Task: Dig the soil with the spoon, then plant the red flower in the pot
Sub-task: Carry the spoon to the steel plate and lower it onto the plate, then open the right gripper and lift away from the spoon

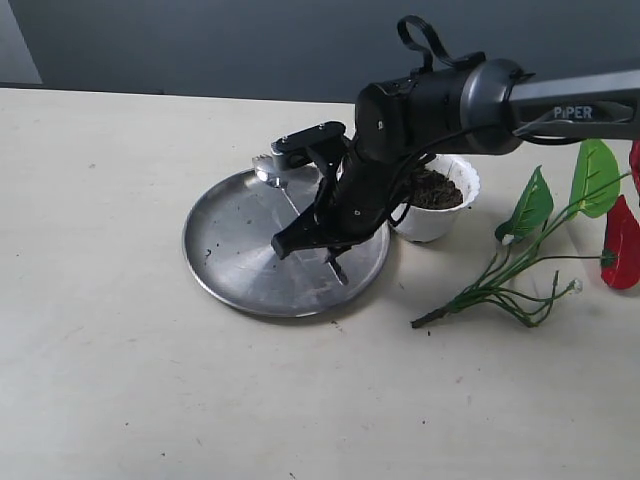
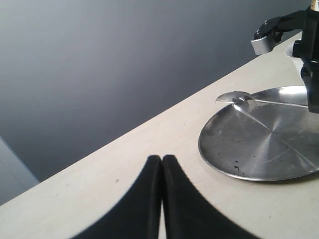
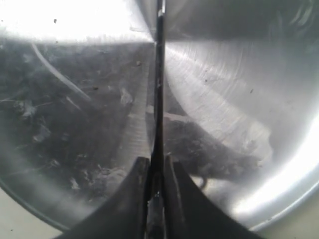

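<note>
Fingers (image 3: 172,199) of the right arm: clamped on the spoon (image 3: 159,94) handle, over the steel plate (image 1: 230,260). Fingers (image 2: 149,199) of the left arm: pressed together, holding nothing, above the desk (image 1: 100,380). Pot (image 1: 440,222): white, beside the plate, filled with soil (image 1: 437,190). Red flower (image 1: 540,250): lying on the desk, right of the pot.

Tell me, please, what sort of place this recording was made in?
Probably a robot lab tabletop staged for a planting demo: a bare pale table against a plain grey wall, with only a steel plate, a white pot of soil and an artificial red flower laid out.
</note>
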You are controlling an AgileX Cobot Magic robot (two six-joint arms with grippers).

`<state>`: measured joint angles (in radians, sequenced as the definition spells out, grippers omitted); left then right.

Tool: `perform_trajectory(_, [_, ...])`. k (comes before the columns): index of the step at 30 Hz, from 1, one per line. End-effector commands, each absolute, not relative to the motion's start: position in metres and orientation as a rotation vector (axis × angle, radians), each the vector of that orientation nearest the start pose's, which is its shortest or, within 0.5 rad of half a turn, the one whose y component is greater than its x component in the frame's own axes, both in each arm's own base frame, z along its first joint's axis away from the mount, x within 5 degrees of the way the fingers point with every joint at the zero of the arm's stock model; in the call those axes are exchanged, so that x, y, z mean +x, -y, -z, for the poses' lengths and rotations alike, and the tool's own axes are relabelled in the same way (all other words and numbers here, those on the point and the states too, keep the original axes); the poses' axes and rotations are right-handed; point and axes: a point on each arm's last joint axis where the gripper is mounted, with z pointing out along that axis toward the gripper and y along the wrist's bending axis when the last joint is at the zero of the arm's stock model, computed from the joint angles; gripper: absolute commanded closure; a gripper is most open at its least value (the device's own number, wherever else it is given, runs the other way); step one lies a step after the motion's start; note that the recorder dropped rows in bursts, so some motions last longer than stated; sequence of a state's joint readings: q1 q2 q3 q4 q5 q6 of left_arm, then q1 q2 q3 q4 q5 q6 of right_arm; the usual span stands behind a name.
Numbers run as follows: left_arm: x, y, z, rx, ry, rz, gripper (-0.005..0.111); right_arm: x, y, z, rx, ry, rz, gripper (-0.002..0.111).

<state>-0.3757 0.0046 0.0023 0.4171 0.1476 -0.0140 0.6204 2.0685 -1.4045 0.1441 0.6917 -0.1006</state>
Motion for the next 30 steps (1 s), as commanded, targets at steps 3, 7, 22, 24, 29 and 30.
perform_trajectory(3, [0.054,0.016,-0.202,0.564,-1.505,-0.046,0.106,0.337,-0.249,-0.147,-0.879,-2.720,-0.257,0.108])
perform_trajectory(7, [0.054,0.016,-0.202,0.564,-1.505,-0.046,0.106,0.337,-0.250,-0.148,-0.876,-2.719,-0.260,0.105])
perform_trajectory(22, [0.054,0.016,-0.202,0.564,-1.505,-0.046,0.106,0.324,-0.246,-0.187,-0.765,-2.757,-0.356,0.064])
perform_trajectory(24, [0.054,0.016,-0.202,0.564,-1.505,-0.046,0.106,0.317,-0.245,-0.207,-0.704,-2.759,-0.413,0.064])
perform_trajectory(29, [0.054,0.016,-0.202,0.564,-1.505,-0.046,0.106,0.300,-0.230,-0.251,-0.525,-2.728,-0.448,0.069])
perform_trajectory(30, [0.054,0.016,-0.202,0.564,-1.505,-0.046,0.106,0.295,-0.224,-0.256,-0.495,-2.720,-0.433,0.070])
